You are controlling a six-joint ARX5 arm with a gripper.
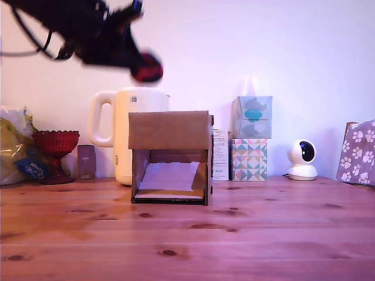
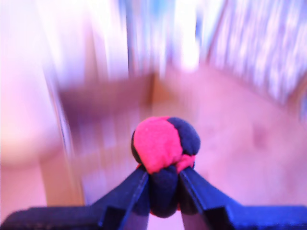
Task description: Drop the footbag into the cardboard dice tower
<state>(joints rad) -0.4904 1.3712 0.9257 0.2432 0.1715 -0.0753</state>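
The red and dark navy footbag sits pinched between my two dark fingers, so my gripper is shut on it. In the exterior view the footbag hangs high in the air, blurred, at the tip of the black arm and gripper, above the kettle top and up-left of the cardboard dice tower. The brown tower stands on the wooden table, with a solid upper front panel, an open lower front and a pale sloped ramp inside. The wrist view's background is motion-blurred.
A white electric kettle stands right behind the tower. A red glass goblet and a crumpled bag sit at the exterior view's left. Stacked patterned tissue boxes, a white round camera and a paw-print box are at its right.
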